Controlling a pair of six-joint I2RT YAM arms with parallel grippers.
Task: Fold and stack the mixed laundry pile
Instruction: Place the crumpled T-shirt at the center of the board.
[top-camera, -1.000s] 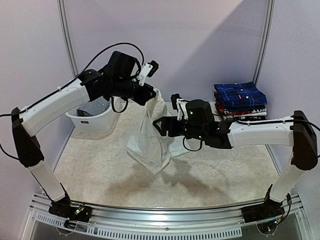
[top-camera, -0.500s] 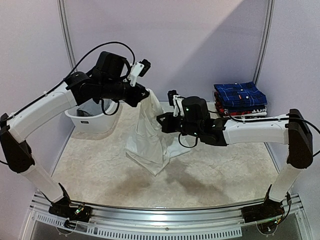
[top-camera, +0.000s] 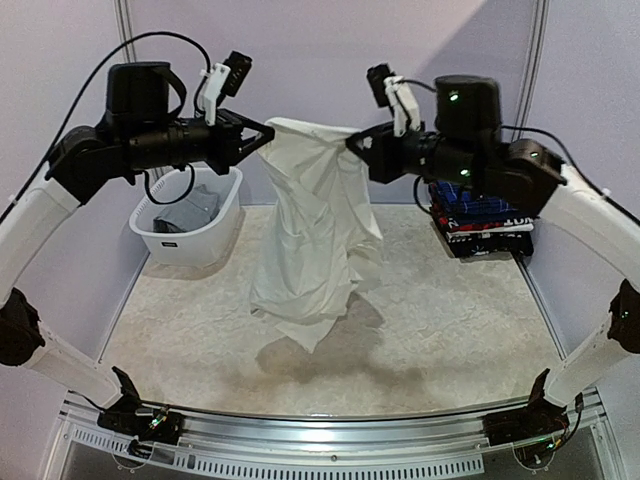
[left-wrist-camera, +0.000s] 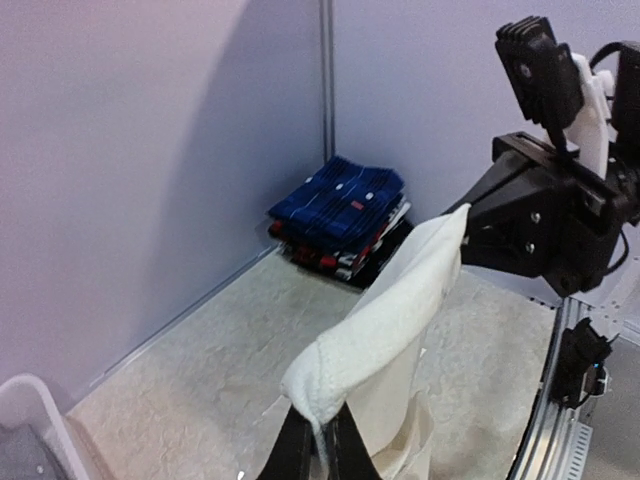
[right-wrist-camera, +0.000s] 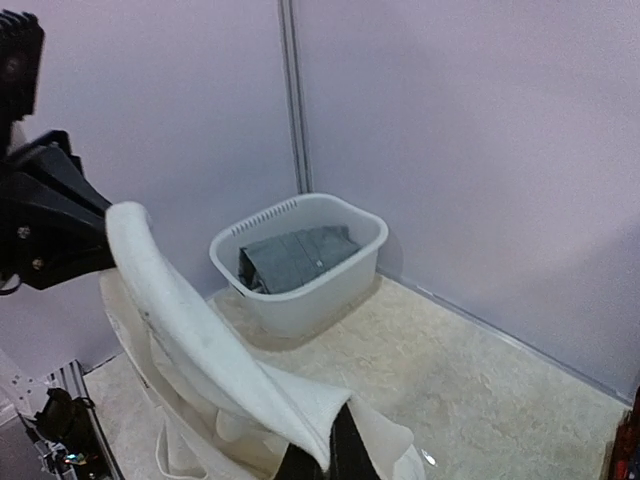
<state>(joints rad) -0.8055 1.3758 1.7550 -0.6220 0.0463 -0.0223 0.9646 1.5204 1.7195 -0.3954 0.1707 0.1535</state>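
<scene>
A plain white shirt (top-camera: 315, 230) hangs spread in the air between both grippers, its lower hem near the mat. My left gripper (top-camera: 268, 133) is shut on the shirt's upper left corner; the left wrist view shows cloth (left-wrist-camera: 385, 330) pinched at the fingertips (left-wrist-camera: 320, 435). My right gripper (top-camera: 352, 140) is shut on the upper right corner, with the fabric (right-wrist-camera: 190, 320) draped over its tips (right-wrist-camera: 325, 445). A grey garment (right-wrist-camera: 295, 255) lies in the basket. The dark blue plaid shirt (top-camera: 480, 205) tops a folded stack at the back right.
The white slotted basket (top-camera: 190, 240) stands at the back left by the wall. The folded stack (left-wrist-camera: 340, 195) sits in the back right corner. Pale purple walls enclose the mat on three sides. The beige mat (top-camera: 450, 330) spreads under the hanging shirt.
Both arms rose and moved apart. The right gripper closed on the shirt's top edge, and the shirt now hangs stretched between the two grippers, higher than before.
</scene>
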